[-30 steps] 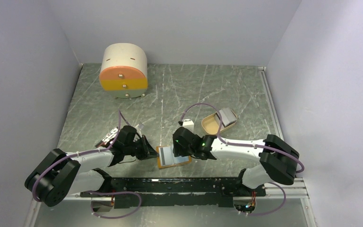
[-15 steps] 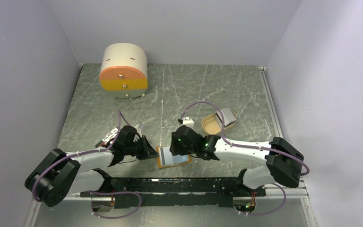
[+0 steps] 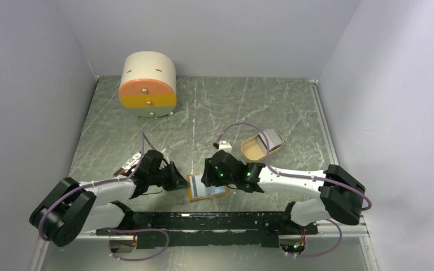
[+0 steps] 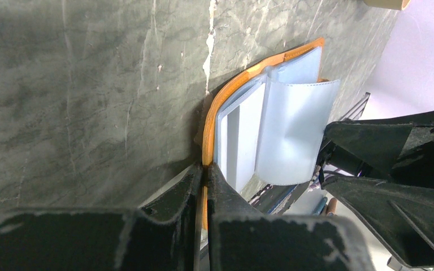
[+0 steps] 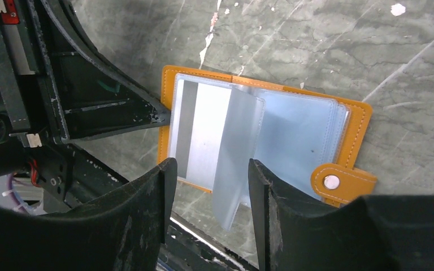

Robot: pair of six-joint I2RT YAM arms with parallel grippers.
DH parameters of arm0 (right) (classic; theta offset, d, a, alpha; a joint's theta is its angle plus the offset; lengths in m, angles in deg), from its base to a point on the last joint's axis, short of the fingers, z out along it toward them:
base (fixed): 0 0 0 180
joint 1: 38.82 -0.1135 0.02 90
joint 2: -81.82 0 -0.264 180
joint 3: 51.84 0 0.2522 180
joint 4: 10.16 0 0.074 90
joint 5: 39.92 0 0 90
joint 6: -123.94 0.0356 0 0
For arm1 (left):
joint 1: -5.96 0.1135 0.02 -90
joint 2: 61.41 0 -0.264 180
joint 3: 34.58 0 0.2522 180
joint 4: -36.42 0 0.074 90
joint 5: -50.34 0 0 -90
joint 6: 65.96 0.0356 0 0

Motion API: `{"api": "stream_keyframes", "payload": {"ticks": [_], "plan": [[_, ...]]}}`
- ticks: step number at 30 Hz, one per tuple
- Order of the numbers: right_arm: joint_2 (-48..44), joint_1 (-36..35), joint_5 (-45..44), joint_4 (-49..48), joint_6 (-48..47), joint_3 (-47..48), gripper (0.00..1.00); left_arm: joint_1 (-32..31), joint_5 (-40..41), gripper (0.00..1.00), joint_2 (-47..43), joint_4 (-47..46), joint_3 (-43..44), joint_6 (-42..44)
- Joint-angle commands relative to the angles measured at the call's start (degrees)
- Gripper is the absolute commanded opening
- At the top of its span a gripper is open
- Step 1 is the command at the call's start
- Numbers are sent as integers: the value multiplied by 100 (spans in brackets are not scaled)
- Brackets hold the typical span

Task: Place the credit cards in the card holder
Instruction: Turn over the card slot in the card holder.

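The orange card holder (image 3: 192,195) lies open near the front edge, pale blue inside. My left gripper (image 3: 185,182) is shut on its left orange rim (image 4: 205,148). My right gripper (image 3: 208,179) hovers open over it. In the right wrist view, a clear sleeve page (image 5: 238,148) stands up between the open fingers (image 5: 166,175), without a grip on it. A credit card (image 5: 200,132) with a dark stripe lies on the holder's left half. The snap tab (image 5: 339,182) sticks out at the right. More grey cards (image 3: 273,138) lean in the tan tray.
The tan oval tray (image 3: 252,148) stands just behind the right arm. A round cream-and-orange drawer box (image 3: 148,84) stands at the back left. Pale walls close in the table on three sides. A black rail (image 3: 215,221) runs along the front edge.
My right gripper has risen a little over the open holder. The left gripper and the holder have stayed put.
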State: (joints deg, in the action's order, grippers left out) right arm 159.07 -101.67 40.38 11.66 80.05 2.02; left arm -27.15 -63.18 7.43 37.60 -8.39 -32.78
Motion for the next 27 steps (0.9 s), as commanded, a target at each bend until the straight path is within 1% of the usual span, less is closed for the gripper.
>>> {"api": "stream_keyframes", "payload": {"ticks": [1,8,10,16,19,23,25,27], "plan": [[-136,-8,183,-313,71,-104,53,-20,95,9,-68,-34,49,4],[-76,9,754,-1246,137,-425,55,-15,106,9,-89,-32,45,-13],[67,8,886,-1403,113,-426,56,-20,52,12,-99,-130,15,-39],[311,14,1067,-1843,92,-443,64,-20,-168,15,15,-281,31,-126],[319,77,1123,-2002,113,-511,65,18,-368,16,-6,-547,-73,-309],[352,213,1422,-2348,222,-687,69,71,-764,23,-24,-1095,-207,-528],[352,318,1552,-2615,299,-857,70,99,-951,25,1,-1488,-299,-674],[335,420,1654,-2797,370,-994,70,111,-958,27,22,-1536,-319,-691]]}}
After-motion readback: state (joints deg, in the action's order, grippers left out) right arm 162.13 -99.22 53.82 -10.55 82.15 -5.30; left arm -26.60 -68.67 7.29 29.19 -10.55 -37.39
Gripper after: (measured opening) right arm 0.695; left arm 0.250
